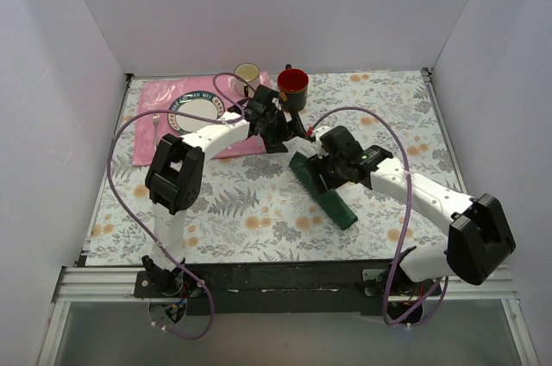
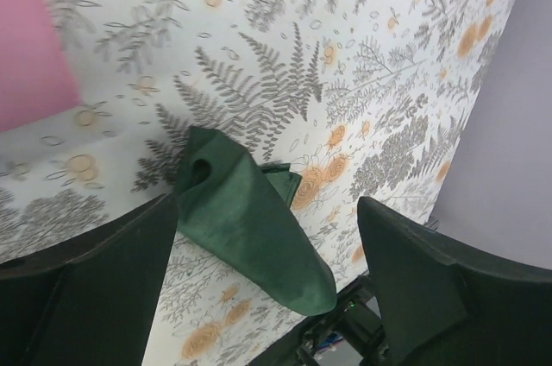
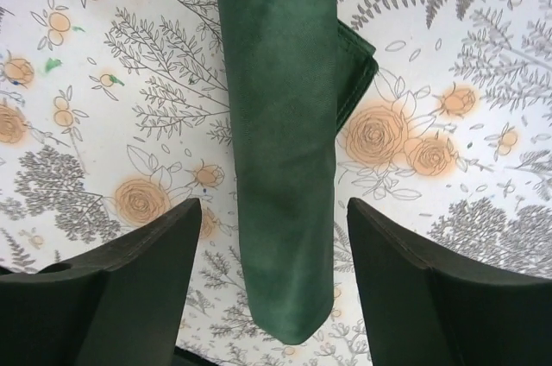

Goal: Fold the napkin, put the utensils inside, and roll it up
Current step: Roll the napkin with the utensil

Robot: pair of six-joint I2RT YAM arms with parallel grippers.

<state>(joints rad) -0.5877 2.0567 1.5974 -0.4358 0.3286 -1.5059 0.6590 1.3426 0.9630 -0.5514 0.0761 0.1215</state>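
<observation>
Rolled napkin (image 1: 326, 189) lying on the table (image 1: 250, 211) — neither arm holds it.
Left end effector (image 2: 259, 288) and right end effector (image 3: 272, 288) hover near the napkin's far end, jaws spread wide — gripping nothing.

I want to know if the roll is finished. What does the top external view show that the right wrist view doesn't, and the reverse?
Only the top external view: the pink placemat with its plate and fork, the cream mug, the red mug, the left arm and the right arm.
Only the right wrist view: a loose corner poking from the side of the napkin, and the right end effector open, one finger on either side of it.
Both: the napkin rolled into a long bundle on the floral tablecloth.
</observation>
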